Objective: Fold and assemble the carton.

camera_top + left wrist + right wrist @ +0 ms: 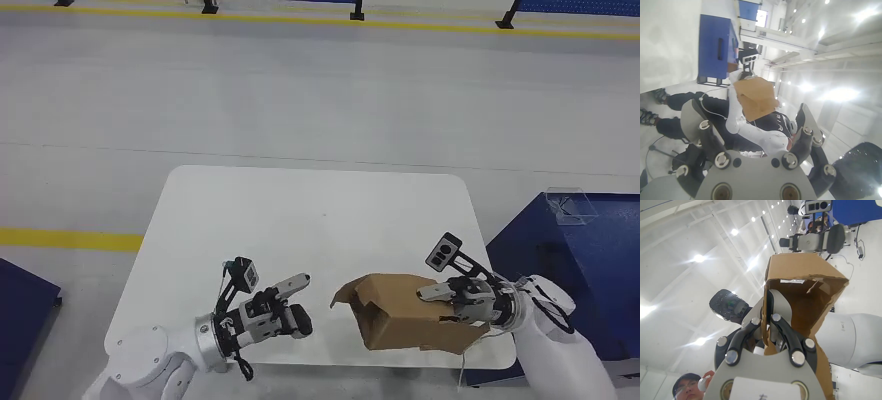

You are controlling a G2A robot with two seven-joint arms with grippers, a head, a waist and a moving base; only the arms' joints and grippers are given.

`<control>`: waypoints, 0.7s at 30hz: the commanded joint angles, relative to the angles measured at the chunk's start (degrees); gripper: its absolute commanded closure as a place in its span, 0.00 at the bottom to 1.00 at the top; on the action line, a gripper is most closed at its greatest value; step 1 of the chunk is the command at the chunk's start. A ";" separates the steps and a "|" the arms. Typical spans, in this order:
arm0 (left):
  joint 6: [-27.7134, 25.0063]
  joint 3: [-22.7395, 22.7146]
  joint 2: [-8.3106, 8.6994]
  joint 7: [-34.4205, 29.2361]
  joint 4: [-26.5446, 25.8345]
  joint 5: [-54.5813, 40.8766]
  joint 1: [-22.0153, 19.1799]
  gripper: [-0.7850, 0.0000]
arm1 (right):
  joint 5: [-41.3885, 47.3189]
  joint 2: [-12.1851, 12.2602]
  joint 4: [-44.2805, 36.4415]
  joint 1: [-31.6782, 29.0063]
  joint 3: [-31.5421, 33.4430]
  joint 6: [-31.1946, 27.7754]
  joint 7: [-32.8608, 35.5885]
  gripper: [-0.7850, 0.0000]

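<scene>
The carton is only partly assembled. It is opened into a box shape and held over the near right part of the table. The right gripper is clamped on one of its walls. Its end toward the left gripper looks unclosed, with a flap sticking out. That gripper is spread wide and empty, just left of the carton. Folding the flaps shut appears to remain.

Matt cardboard carton, smooth table
</scene>
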 commanded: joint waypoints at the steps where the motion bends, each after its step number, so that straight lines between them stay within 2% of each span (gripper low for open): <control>1: 1.23 2.03 0.00 -1.09 0.65 2.50 -1.73 0.00 | 0.14 0.58 -0.18 -0.04 -0.84 0.11 -0.10 1.00; 10: 2.70 8.46 -0.32 -5.48 2.65 4.71 -6.58 0.00 | 1.64 2.75 -0.41 -0.15 -2.26 -0.52 0.53 1.00; 21: 2.76 14.15 -0.68 -6.32 2.40 7.15 -8.86 0.00 | 2.23 4.28 -1.09 -0.41 -3.95 -0.96 0.97 1.00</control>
